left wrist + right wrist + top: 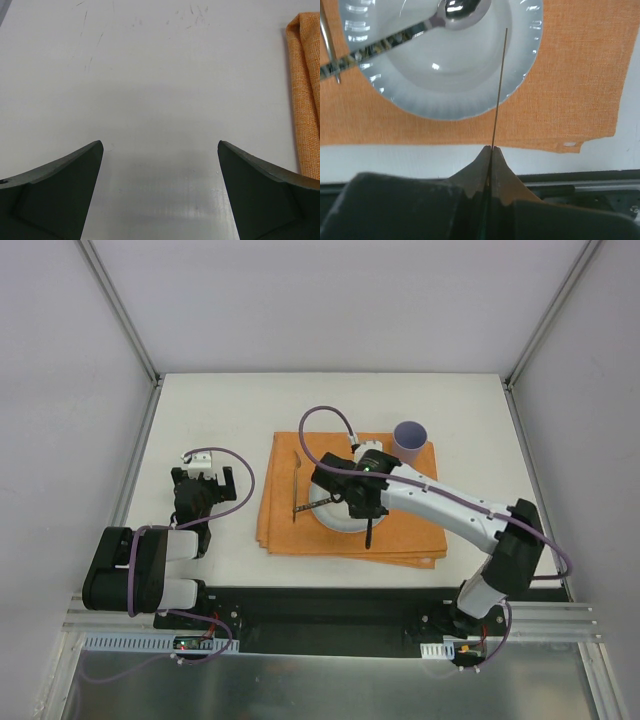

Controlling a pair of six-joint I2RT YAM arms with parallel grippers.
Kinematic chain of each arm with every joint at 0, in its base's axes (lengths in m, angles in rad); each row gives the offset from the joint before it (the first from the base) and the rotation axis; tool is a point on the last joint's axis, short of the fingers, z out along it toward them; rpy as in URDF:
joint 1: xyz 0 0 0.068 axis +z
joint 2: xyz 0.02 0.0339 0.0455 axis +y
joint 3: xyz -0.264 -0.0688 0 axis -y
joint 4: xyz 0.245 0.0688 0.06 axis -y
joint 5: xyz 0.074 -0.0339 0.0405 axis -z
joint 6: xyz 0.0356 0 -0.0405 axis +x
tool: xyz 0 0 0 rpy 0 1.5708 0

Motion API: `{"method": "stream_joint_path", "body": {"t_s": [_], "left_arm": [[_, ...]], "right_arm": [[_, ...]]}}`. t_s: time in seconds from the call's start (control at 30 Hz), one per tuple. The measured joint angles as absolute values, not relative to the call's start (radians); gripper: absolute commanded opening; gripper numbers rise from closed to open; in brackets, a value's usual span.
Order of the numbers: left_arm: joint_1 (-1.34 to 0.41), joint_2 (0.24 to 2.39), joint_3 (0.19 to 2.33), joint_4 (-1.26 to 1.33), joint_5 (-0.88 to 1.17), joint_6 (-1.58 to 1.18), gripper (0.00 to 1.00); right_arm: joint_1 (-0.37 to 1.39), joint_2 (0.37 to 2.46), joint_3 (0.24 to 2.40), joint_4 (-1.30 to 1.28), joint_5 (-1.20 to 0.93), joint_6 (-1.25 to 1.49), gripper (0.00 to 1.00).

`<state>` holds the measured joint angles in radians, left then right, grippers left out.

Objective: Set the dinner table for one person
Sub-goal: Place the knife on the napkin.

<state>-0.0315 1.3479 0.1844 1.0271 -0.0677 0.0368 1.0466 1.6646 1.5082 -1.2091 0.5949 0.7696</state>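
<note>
The dinner table [215, 410] is a plain white top. An orange placemat [282, 522] lies on it with a white plate [340, 520] in the middle. A spoon [445, 15] rests across the plate. A fork [297, 478] lies on the placemat left of the plate. My right gripper [365, 505] hangs over the plate, shut on a knife [499, 90] seen edge-on as a thin line, its black handle [369, 533] pointing toward me. My left gripper [205, 482] is open and empty over bare table [150, 75], left of the placemat [306, 75].
A purple cup [410, 437] stands at the placemat's far right corner. The placemat's near edge [570, 125] and a strip of table [420, 160] lie in front of the plate [450, 85]. Grey walls close the table in on three sides.
</note>
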Motion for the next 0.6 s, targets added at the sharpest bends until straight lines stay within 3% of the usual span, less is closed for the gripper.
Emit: {"method": "stream_joint_path", "body": {"t_s": [0.33, 0.6], "left_arm": [[-0.031, 1.348, 0.184, 1.027, -0.068, 0.037, 1.0], [-0.031, 1.348, 0.184, 1.027, -0.068, 0.037, 0.99]], "right_arm": [[1.076, 1.498, 1.412, -1.236, 0.436, 0.509, 0.01], [1.066, 1.222, 1.096, -1.139, 0.508, 0.456, 0.01]]}}
